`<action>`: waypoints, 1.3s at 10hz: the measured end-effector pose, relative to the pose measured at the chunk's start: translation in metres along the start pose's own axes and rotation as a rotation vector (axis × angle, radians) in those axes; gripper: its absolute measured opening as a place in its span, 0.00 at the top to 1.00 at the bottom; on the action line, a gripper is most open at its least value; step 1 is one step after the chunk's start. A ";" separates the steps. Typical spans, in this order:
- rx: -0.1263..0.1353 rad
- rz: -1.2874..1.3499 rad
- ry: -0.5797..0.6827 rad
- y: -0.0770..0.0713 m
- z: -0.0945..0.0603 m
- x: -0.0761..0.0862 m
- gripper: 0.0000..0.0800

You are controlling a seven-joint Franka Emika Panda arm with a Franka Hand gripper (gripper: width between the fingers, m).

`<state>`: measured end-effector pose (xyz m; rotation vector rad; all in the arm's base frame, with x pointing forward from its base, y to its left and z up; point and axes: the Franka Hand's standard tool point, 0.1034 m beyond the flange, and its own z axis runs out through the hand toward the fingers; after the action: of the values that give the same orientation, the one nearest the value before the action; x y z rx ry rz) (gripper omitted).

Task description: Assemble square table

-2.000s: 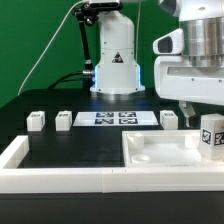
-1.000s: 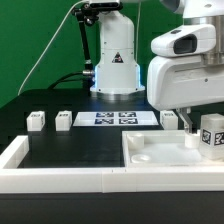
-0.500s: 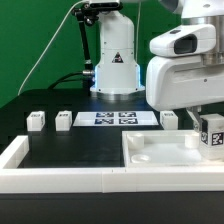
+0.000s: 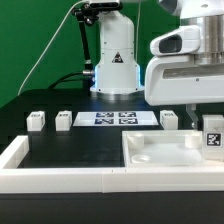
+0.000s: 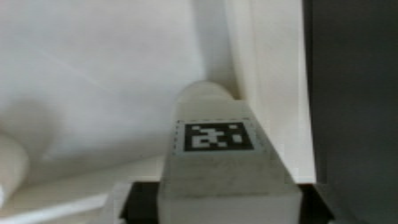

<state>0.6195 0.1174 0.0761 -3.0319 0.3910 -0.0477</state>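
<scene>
As far as my remote feed shows, entry one: gripper (image 4: pixel 208 119) clamped on a tagged white leg (image 4: pixel 212 138) that stands between its fingers, tabletop (image 4: pixel 150 160) directly under the hand, the leg beside its corner rim, and three loose legs (image 4: pixel 64 119) off toward the exterior view's left of the hand.

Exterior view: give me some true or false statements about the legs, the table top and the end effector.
1. The end effector is closed on a tagged leg. True.
2. Three loose legs stand on the black worktop. True.
3. The table top lies at the exterior view's left. False: it lies at the right.
4. The marker board rests on the table top. False: it lies on the worktop behind it.
</scene>
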 end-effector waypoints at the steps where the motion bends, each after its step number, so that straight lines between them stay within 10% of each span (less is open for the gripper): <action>1: 0.005 0.139 0.008 0.000 0.000 0.001 0.64; 11: 0.008 0.860 -0.005 -0.001 0.001 0.001 0.62; 13: 0.006 0.701 -0.007 -0.002 0.002 0.000 0.22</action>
<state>0.6205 0.1192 0.0747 -2.7029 1.4026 0.0084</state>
